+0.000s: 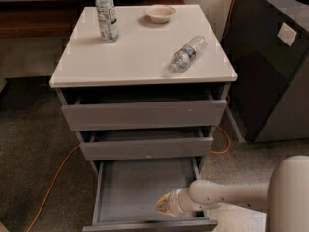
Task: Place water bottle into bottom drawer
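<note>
The water bottle, small, clear and crinkled with a dark label band, lies on its side on the right part of the cabinet top. The bottom drawer is pulled out, and its plain grey inside holds nothing. My gripper is at the end of the white arm that comes in from the right. It hangs low over the drawer's front right part, far below the bottle.
A taller clear bottle stands upright at the back left of the cabinet top, with a small bowl behind the middle. The two upper drawers are slightly ajar. A dark bin stands to the right. An orange cable runs across the carpet.
</note>
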